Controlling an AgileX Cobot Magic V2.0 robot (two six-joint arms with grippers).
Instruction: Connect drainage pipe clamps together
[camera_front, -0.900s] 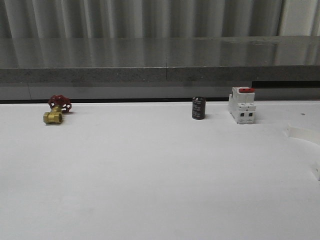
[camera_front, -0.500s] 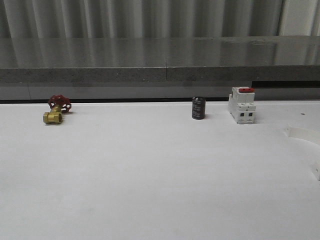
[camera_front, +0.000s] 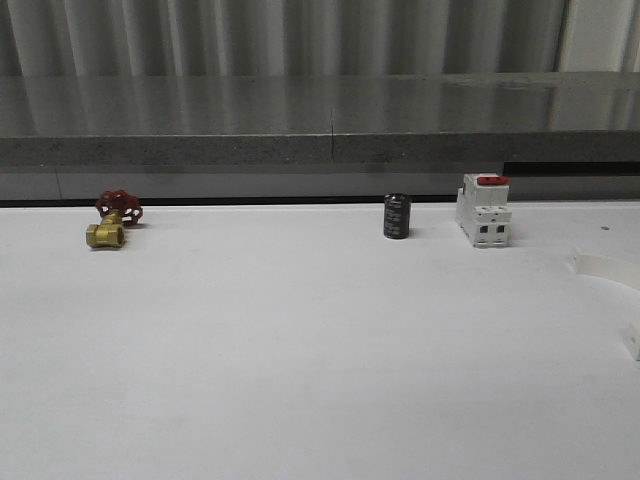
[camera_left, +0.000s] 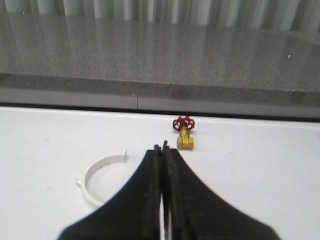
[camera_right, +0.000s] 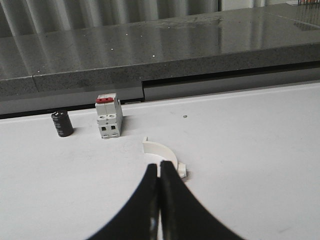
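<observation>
White surface (camera_front: 300, 350) under you carries two clamp halves lying well apart, one just ahead of your closed, empty right gripper (camera_right: 160, 172) as half-ring (camera_right: 162, 152), the other half-ring (camera_left: 100, 175) beside your closed, empty left gripper (camera_left: 162, 155), probably so each arm takes one.

Over the last second I moved only my left gripper. The clamp half (camera_front: 606, 267) at the table's (camera_front: 300, 360) right edge lay exactly where it had been.
</observation>
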